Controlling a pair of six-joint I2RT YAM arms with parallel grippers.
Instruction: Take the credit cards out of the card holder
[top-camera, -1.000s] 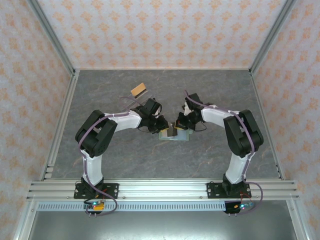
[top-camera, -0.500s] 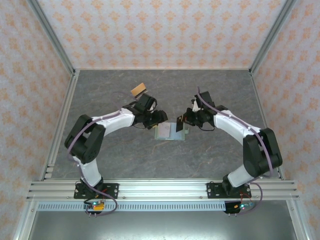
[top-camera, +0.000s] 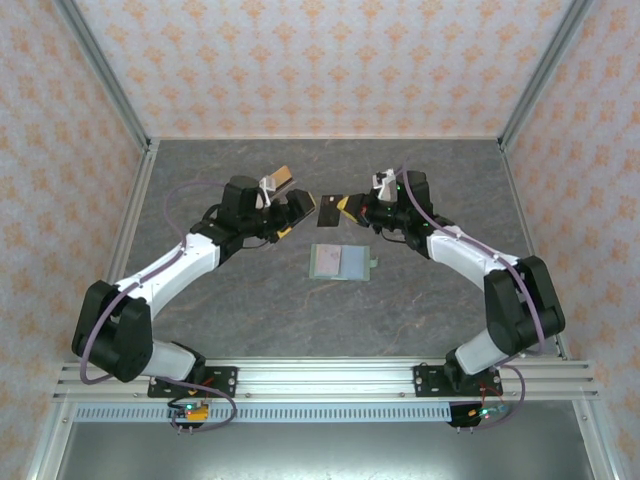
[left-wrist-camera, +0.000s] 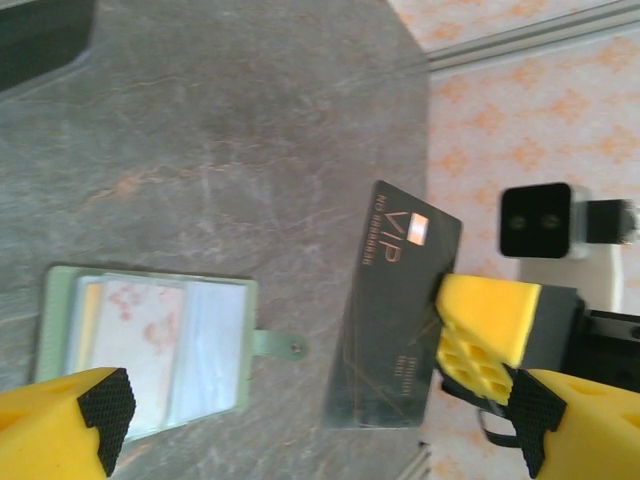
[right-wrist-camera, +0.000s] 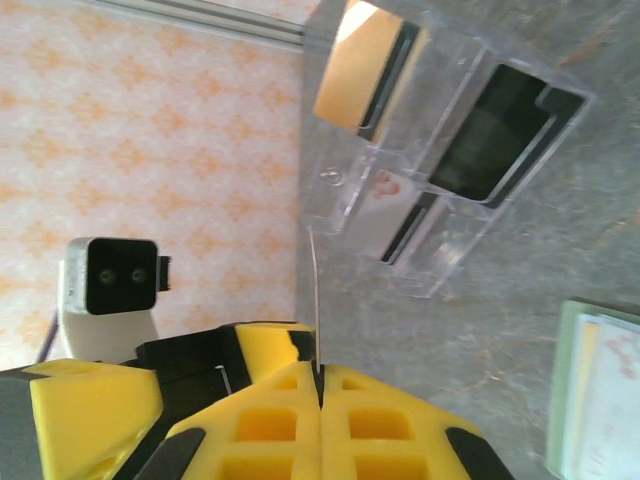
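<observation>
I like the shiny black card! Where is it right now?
In the top view, the black card is pinched in the right pincer, mid-table between the two arms, just beyond the open green card holder.

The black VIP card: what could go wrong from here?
The right end effector pinches the black rectangular VIP card near one edge; it might slip or twist.
The clear plastic tray has narrow compartments, some occupied; the card could catch on a wall.
The sage-green folding card holder lies unheld and could shift.
</observation>
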